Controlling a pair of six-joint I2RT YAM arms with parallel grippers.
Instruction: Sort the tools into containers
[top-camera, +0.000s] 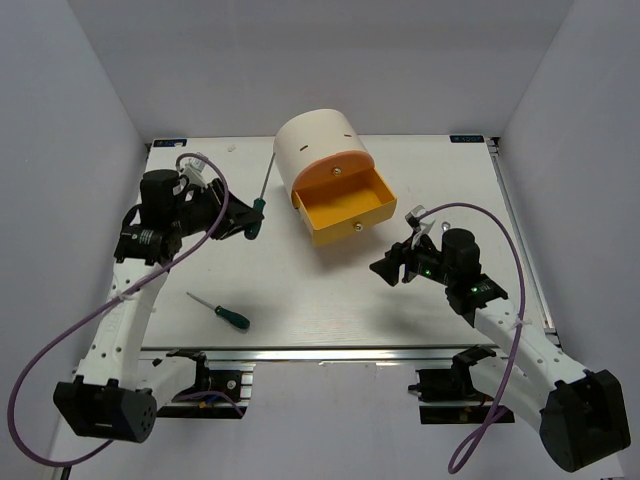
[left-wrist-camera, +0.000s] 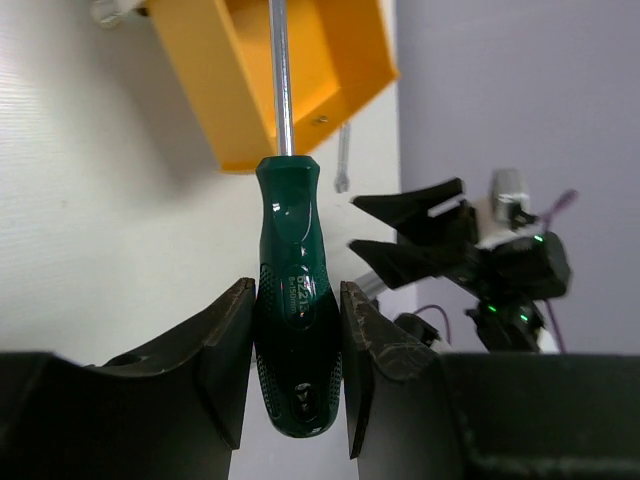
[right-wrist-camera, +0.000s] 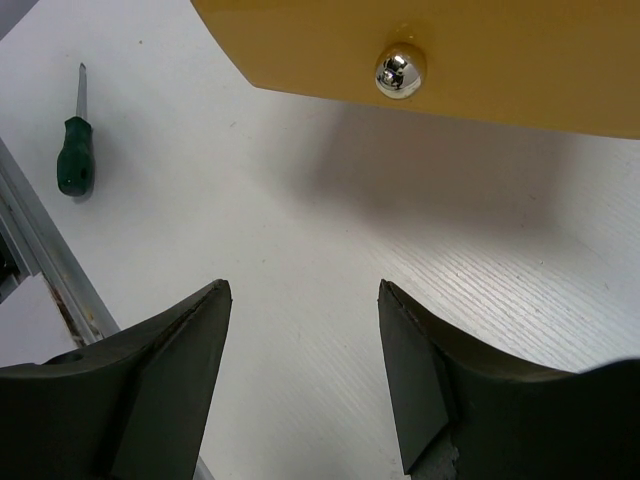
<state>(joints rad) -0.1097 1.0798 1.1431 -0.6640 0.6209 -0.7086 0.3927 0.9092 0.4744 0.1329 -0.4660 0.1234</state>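
**Left gripper (left-wrist-camera: 296, 335) clamped on large green-handled screwdriver (left-wrist-camera: 290, 250)**

You hold it left of the pulled-out orange drawer (top-camera: 345, 212), shaft pointing toward the drawer. Your right gripper (right-wrist-camera: 303, 300) stands spread before the drawer's knob (right-wrist-camera: 399, 72). A small screwdriver (top-camera: 220, 311) lies on the table (top-camera: 450, 320).

1 small screwdriver (top-camera: 221, 312) loose; big screwdriver (top-camera: 259, 206) in left jaws; orange drawer (top-camera: 340, 229) open.

Big green-handled screwdriver (left-wrist-camera: 290, 290): clamped by the handle in left gripper (left-wrist-camera: 297, 330), shaft pointing at the cabinet. Small green-handled screwdriver (top-camera: 220, 312): flat on the table, near-left. Cream cylinder cabinet (top-camera: 312, 135): yellow-orange drawer (top-camera: 345, 208) pulled out, silver knob (right-wrist-camera: 398, 72) on its front.
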